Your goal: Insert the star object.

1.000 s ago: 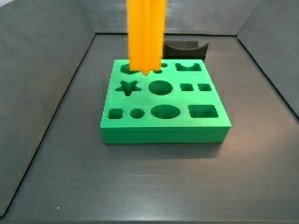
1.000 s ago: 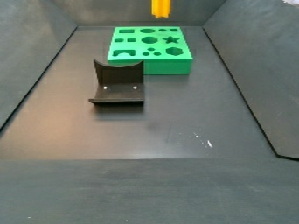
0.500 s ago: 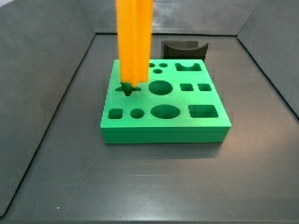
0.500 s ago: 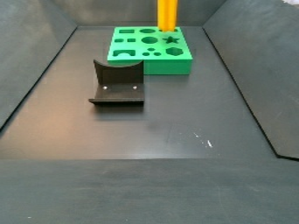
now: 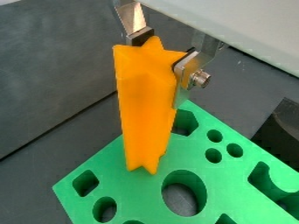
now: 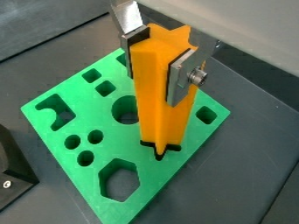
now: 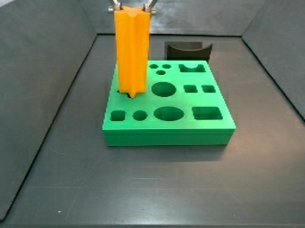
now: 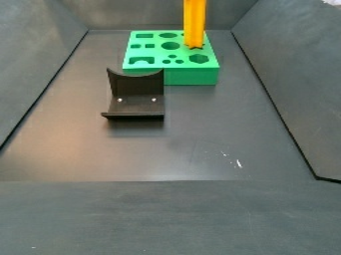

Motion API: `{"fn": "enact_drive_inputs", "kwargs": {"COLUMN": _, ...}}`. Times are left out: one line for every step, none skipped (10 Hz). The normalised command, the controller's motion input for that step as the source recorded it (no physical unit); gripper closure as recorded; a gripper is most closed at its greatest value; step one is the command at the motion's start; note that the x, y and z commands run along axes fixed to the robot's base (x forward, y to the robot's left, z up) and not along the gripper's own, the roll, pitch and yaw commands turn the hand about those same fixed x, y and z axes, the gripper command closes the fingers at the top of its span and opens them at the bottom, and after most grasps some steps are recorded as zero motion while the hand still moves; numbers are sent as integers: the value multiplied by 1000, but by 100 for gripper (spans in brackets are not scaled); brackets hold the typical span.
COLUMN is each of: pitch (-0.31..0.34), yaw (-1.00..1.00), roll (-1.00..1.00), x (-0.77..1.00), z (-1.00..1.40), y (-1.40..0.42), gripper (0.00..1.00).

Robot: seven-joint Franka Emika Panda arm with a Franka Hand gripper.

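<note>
The star object (image 7: 132, 53) is a tall orange prism held upright in my gripper (image 7: 131, 7), which is shut on its upper end. Both wrist views show the silver fingers (image 5: 187, 74) (image 6: 184, 77) pressed flat on opposite sides of the star object (image 5: 146, 105) (image 6: 158, 96). Its lower end meets the green block (image 7: 179, 116) at the star-shaped hole on that block's left side, and it covers the hole. In a wrist view its foot sits in the hole's mouth (image 6: 158, 154). It also shows in a side view (image 8: 194, 22), over the green block (image 8: 167, 60).
The green block has several other shaped holes, round, square and hexagonal (image 6: 122, 179). The dark fixture (image 8: 134, 95) stands on the dark floor apart from the block; it shows behind the block in a side view (image 7: 188, 48). Sloping walls ring the floor.
My gripper has carried the star object from above the block to the star-shaped hole and lowered it, so its lower end now meets the hole.
</note>
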Motion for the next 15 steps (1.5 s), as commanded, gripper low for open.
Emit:
{"fn": "enact_drive_inputs", "kwargs": {"pitch": 56, "yaw": 37, "roll": 250, "x": -14, "z": -297, "y": 26, "gripper": 100}}
{"fn": "enact_drive_inputs", "kwargs": {"pitch": 26, "yaw": 197, "roll": 271, "x": -57, "z": -337, "y": 60, "gripper": 100}}
{"fn": "enact_drive_inputs", "kwargs": {"pitch": 29, "yaw": 149, "roll": 253, "x": -17, "z": -349, "y": 43, "gripper": 100}}
{"fn": "enact_drive_inputs", "kwargs": {"pitch": 57, "yaw": 0, "roll": 244, "x": -37, "z": -323, "y": 66, "gripper": 100}}
{"fn": "enact_drive_inputs", "kwargs": {"pitch": 60, "yaw": 0, "roll": 219, "x": -74, "z": -306, "y": 86, "gripper": 100}}
{"fn": "enact_drive_inputs", "kwargs": {"pitch": 60, "yaw": 0, "roll": 173, "x": 0, "z": -360, "y": 54, "gripper": 100}}
{"fn": "enact_drive_inputs", "kwargs": {"pitch": 73, "yaw": -169, "roll": 141, "x": 0, "z": -411, "y": 34, "gripper": 100}}
{"fn": "enact_drive_inputs", "kwargs": {"pitch": 66, "yaw": -317, "roll": 101, "x": 0, "z": -403, "y": 17, "gripper": 100}}
{"fn": "enact_drive_inputs", "kwargs": {"pitch": 60, "yaw": -317, "roll": 106, "x": 0, "z": -389, "y": 14, "gripper": 100}}
{"fn": "enact_drive_inputs", "kwargs": {"pitch": 21, "yaw": -337, "roll": 34, "x": 0, "z": -389, "y": 0, "gripper": 100}}
{"fn": "enact_drive_inputs", "kwargs": {"pitch": 0, "yaw": -300, "roll": -93, "x": 0, "z": -343, "y": 31, "gripper": 100}}
{"fn": "enact_drive_inputs", "kwargs": {"pitch": -34, "yaw": -157, "roll": -319, "x": 0, "z": -346, "y": 100, "gripper": 100}}
{"fn": "enact_drive_inputs", "kwargs": {"pitch": -31, "yaw": -83, "roll": -404, "x": 0, "z": -300, "y": 126, "gripper": 100}}
{"fn": "enact_drive_inputs", "kwargs": {"pitch": 0, "yaw": 0, "roll": -456, "x": 0, "z": -237, "y": 151, "gripper": 100}}
{"fn": "enact_drive_inputs", "kwargs": {"pitch": 0, "yaw": 0, "roll": -467, "x": 0, "z": -217, "y": 157, "gripper": 100}}
